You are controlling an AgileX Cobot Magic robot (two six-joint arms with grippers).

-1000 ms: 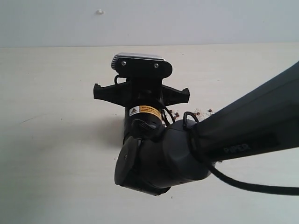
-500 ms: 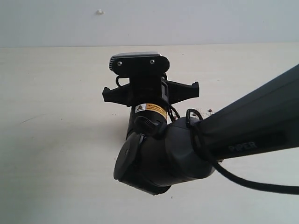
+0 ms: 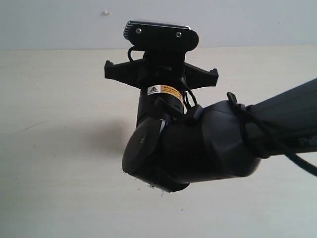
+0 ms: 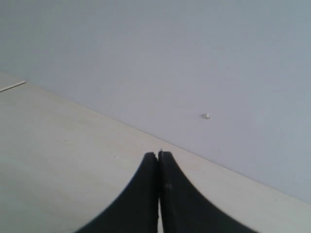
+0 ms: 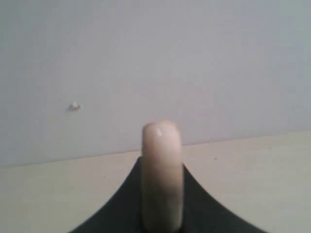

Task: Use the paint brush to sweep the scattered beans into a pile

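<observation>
Over the pale table [image 4: 58,145], my right gripper [image 5: 162,162] clamps the paint brush [image 5: 162,189] near its rounded handle end, a hold that probably leaves the bristles, hidden from every view, free to drag low. My left gripper [image 4: 158,156] rests clenched and empty, parked clear of the sweep. Neither beans nor pile shows; both likely lie behind my right arm [image 3: 213,148].

The exterior camera looks down across the pale table [image 3: 49,148] toward the wall [image 3: 247,22], an arm [image 3: 198,148] very close (filling mid-frame). Both wrist cameras sit low, facing that wall; all three share its white speck [image 3: 105,12].
</observation>
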